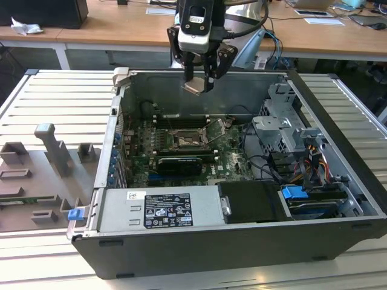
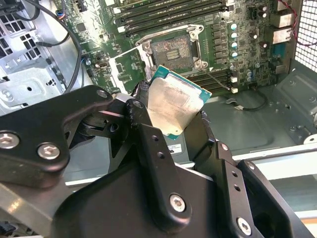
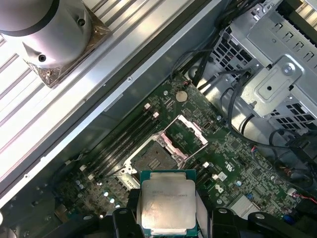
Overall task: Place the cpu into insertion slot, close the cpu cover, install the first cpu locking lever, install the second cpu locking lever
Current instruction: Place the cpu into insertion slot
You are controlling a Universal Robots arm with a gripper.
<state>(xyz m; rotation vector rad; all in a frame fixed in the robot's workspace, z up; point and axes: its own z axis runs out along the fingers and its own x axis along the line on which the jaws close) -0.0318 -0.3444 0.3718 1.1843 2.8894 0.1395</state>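
My gripper (image 1: 198, 80) hangs above the back part of the open computer case, shut on the cpu (image 1: 196, 87), a flat square chip with a pale metal face. In the second wrist view the cpu (image 2: 173, 103) (image 3: 167, 202) sits tilted between the black fingers (image 2: 142, 124), well above the board. Below it lies the insertion slot (image 1: 184, 140) (image 2: 171, 49) (image 3: 152, 159), a square socket with a dark centre and nothing in it. The cpu cover (image 1: 215, 129) (image 2: 126, 67) (image 3: 184, 133) stands swung open beside the slot.
Long black memory slots (image 2: 168, 12) run beside the socket. A silver power supply (image 1: 160, 208) fills the case's front, and a metal drive cage (image 1: 284, 124) with cables sits on the exterior view's right. Grey fixtures (image 1: 51, 157) stand on the slatted table outside the case.
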